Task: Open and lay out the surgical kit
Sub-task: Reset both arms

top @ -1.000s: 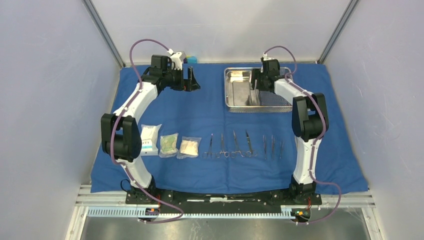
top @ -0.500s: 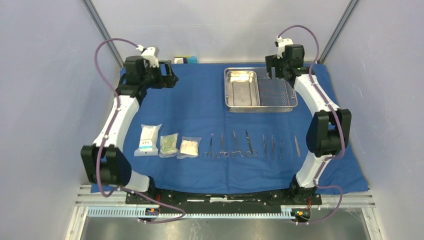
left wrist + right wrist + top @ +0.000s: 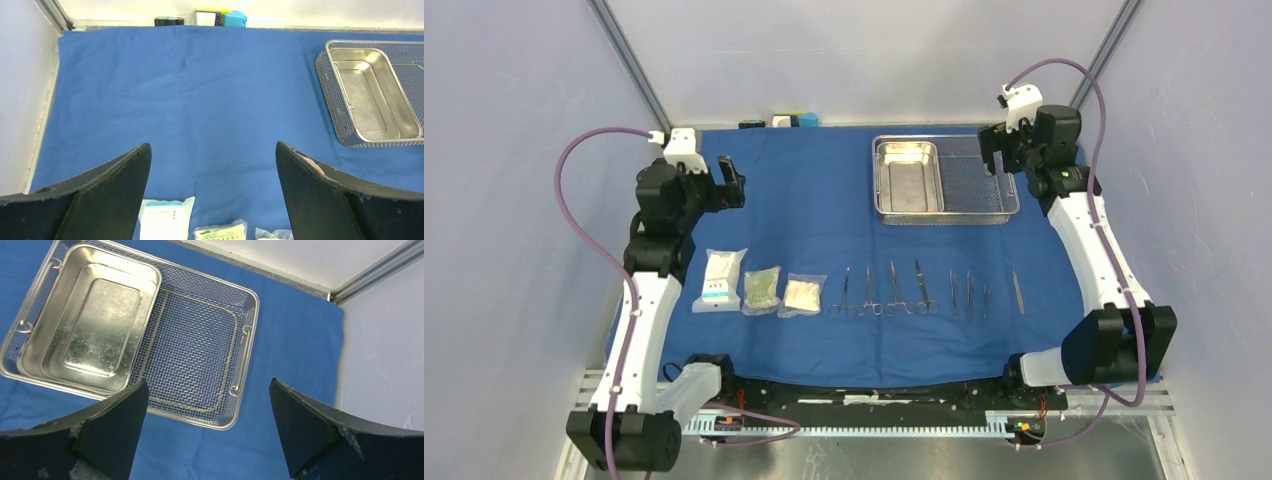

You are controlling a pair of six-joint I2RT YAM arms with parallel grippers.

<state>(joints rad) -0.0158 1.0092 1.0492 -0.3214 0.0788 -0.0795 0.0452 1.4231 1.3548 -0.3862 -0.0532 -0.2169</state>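
Left hand: fingers spread wide, nothing between them, above bare blue cloth wrap laid flat on the table. Just nearer than this hand, three clear packets in a row. Further to its right, slim scissor-like instruments side by side, with a single instrument lying apart at the row's right end. Right hand: likewise open and empty, above the right end of the steel mesh tray. Inner pan in the tray's left half, to the left of that hand. Far ahead of the left hand, small coloured blocks past the cloth's far edge.
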